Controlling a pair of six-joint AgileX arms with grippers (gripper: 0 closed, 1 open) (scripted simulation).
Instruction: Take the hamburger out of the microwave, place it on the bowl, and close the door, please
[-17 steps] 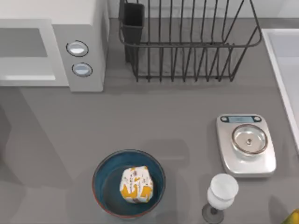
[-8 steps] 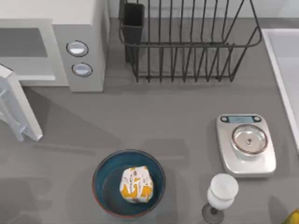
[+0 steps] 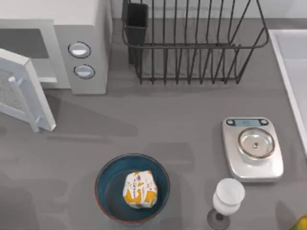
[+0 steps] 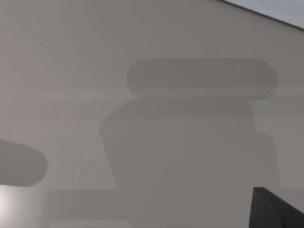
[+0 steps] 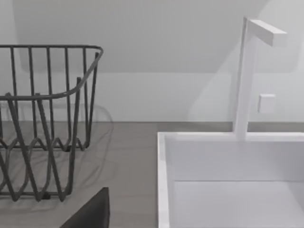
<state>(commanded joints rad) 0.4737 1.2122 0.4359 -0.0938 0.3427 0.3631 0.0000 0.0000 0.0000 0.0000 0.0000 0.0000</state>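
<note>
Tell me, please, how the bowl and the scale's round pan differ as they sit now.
The bowl is deep, blue inside with a reddish-brown rim; the pan is shallow bare steel. The bowl holds the hamburger; the pan holds nothing. The bowl rests on the table; the pan sits on the scale. Both are round.

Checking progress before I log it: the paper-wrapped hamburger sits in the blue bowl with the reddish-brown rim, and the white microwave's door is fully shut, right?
Not quite. The paper-wrapped hamburger does sit in the blue bowl with the reddish-brown rim, but the white microwave's door is not shut: the top view shows it swung partly open, angled out from the front.
</note>
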